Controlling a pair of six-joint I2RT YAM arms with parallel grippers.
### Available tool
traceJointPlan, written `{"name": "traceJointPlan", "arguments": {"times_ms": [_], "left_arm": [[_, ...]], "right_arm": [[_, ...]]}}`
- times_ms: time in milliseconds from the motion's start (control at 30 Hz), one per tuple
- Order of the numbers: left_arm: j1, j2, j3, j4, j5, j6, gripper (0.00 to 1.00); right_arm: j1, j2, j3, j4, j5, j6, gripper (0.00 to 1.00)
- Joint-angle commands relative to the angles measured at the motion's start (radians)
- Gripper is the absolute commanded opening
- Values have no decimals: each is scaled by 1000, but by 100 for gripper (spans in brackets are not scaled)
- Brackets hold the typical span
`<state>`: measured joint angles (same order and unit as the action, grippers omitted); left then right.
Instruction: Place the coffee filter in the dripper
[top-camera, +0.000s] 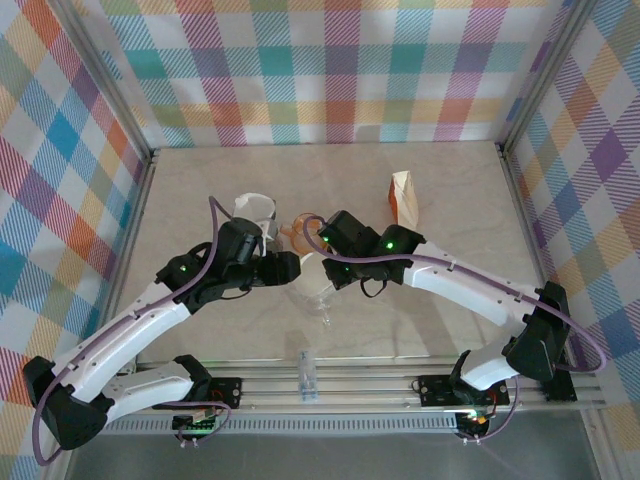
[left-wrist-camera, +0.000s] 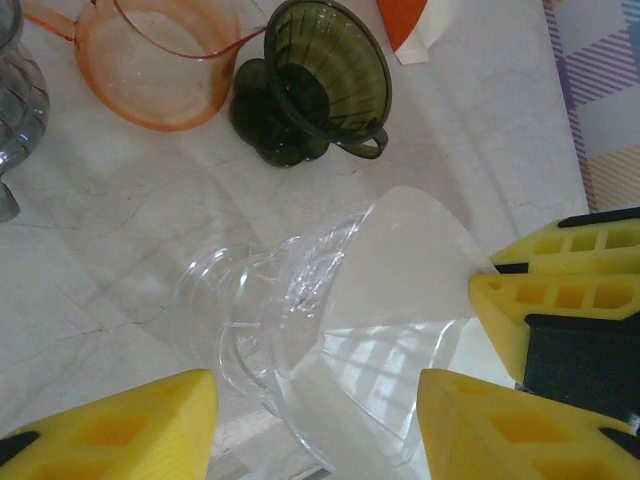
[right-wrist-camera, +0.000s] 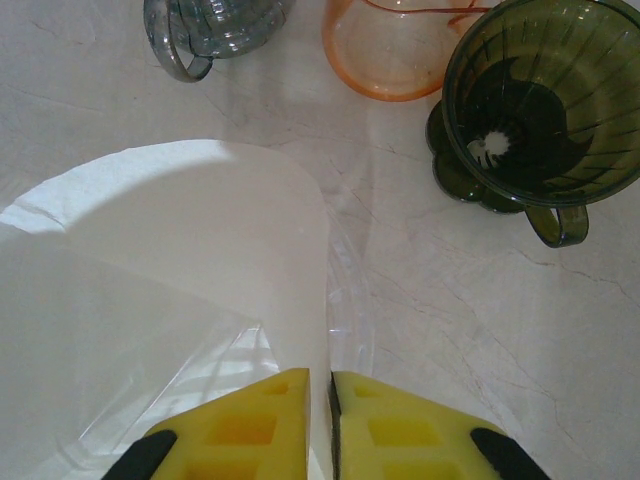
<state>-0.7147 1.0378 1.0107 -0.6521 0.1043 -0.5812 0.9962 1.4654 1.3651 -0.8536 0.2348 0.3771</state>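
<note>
Left gripper (left-wrist-camera: 315, 395) wide, its fingers near the clear dripper (left-wrist-camera: 235, 320), which sits on the worktop (left-wrist-camera: 120, 220) directly under it; can't tell if either finger touches the glass. Coffee filter (right-wrist-camera: 190, 240) sits between the two grippers, its lower part inside the clear dripper and its upper edge well above the rim, on the right gripper's side. Right gripper (right-wrist-camera: 322, 388) narrow, pinching the filter's edge. Beyond both grippers, green glass cup and orange glass vessel (left-wrist-camera: 150, 60), both without a filter. Judgement: task mostly done, the filter is in the cone but not seated. Left to do: right gripper lets go, filter settles flush, arms pull clear.
</note>
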Motion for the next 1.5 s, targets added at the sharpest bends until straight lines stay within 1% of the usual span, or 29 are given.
{"name": "traceJointPlan", "arguments": {"times_ms": [0, 133, 200, 267, 400, 467, 600, 800, 967, 1100, 1133, 1167, 1200, 1233, 1300, 1367, 1467], "left_arm": [[3, 28, 13, -7, 43, 29, 54], [3, 41, 1, -17, 72, 46, 41], [3, 47, -4, -23, 80, 53, 35], [4, 51, -9, -24, 86, 56, 33], [3, 55, -15, -23, 85, 58, 32], [4, 59, -17, -18, 85, 57, 32], [3, 69, -24, -8, 89, 55, 31], [4, 72, -38, 4, 88, 49, 29], [3, 77, -47, 13, 95, 42, 29], [3, 77, -52, 16, 96, 42, 29], [3, 79, -53, 18, 97, 42, 29], [3, 79, -55, 19, 96, 41, 29], [3, 78, -56, 21, 97, 42, 29], [3, 80, -56, 20, 97, 41, 29], [3, 80, -58, 23, 97, 40, 29], [3, 80, -59, 25, 99, 38, 29], [2, 80, -60, 29, 99, 36, 29]], "right_arm": [[3, 4, 9, -1, -9, 2, 17], [3, 6, 5, 2, -9, 6, 19], [4, 6, 8, 1, -8, 6, 22], [4, 3, 15, -3, -2, 7, 28], [4, -15, 35, -12, 21, 8, 41], [3, -20, 42, -20, 44, 5, 42], [0, 2, 60, -39, 54, -14, 28], [0, 28, 59, -37, 48, -20, 15], [1, 54, 52, -37, 34, -23, 8], [0, 50, 52, -35, 35, -21, 9], [0, 46, 53, -33, 39, -19, 10], [1, 36, 56, -31, 39, -20, 14], [2, 24, 60, -29, 42, -20, 20], [2, 15, 64, -29, 47, -20, 28], [4, -5, 68, -36, 65, -14, 48], [3, -22, 60, -39, 79, 0, 63], [4, -20, 42, -38, 82, 17, 72]]}}
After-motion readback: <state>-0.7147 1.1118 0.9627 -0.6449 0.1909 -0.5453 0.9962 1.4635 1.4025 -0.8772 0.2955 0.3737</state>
